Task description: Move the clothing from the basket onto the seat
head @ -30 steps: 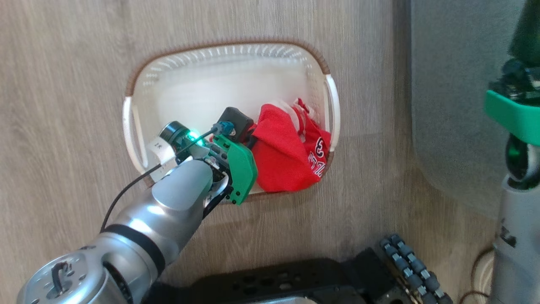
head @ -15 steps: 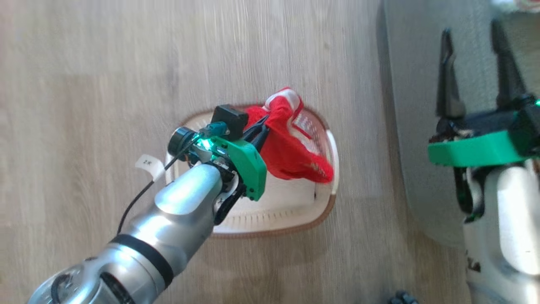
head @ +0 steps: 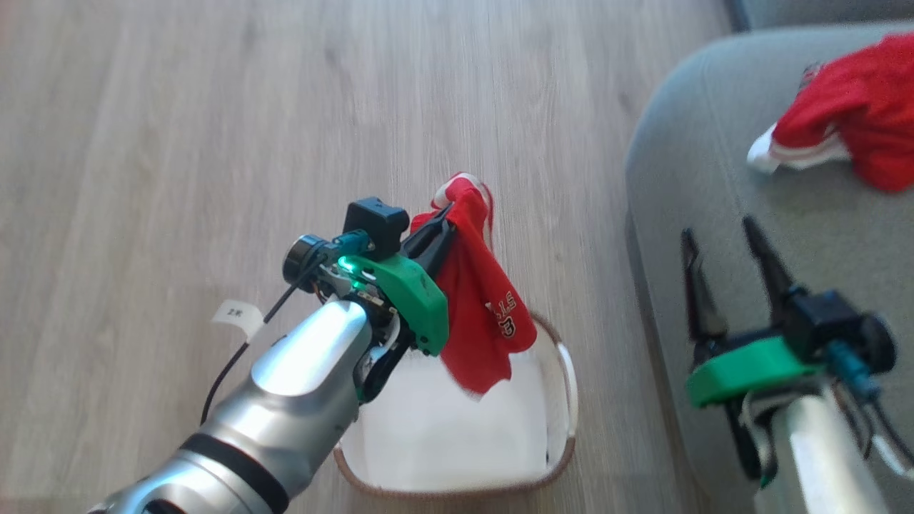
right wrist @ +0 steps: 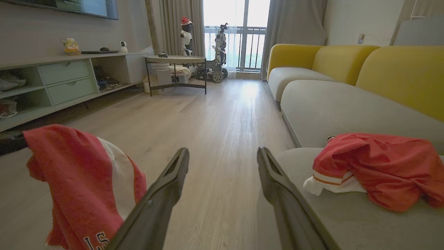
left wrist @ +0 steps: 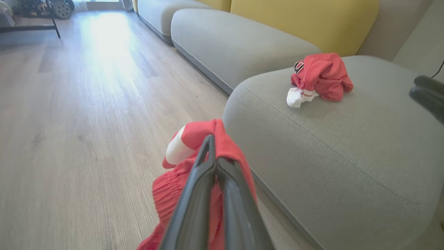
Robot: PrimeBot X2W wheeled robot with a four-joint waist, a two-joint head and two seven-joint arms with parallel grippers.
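I note the basket (head: 565, 371) is partly hidden behind the left forearm (head: 307, 378). The print on the garment (head: 478, 300) clamped in the left tool (head: 437, 218) is partly readable. The second garment (head: 850, 107), near the seat's (head: 685, 178) far edge, is cut off by the head view's right edge.

- Your left gripper (left wrist: 212, 156) comes up at 6 o'clock, its two fingers pinched tight on a red and white piece of clothing (left wrist: 197, 133).
- The grey seat (left wrist: 329, 146) lies from 3 to 5 o'clock, just beside that piece.
- A second red piece (left wrist: 324, 74) lies bunched on the seat at 2 o'clock.
- The wood floor (left wrist: 86, 104) spreads out at 9 o'clock.
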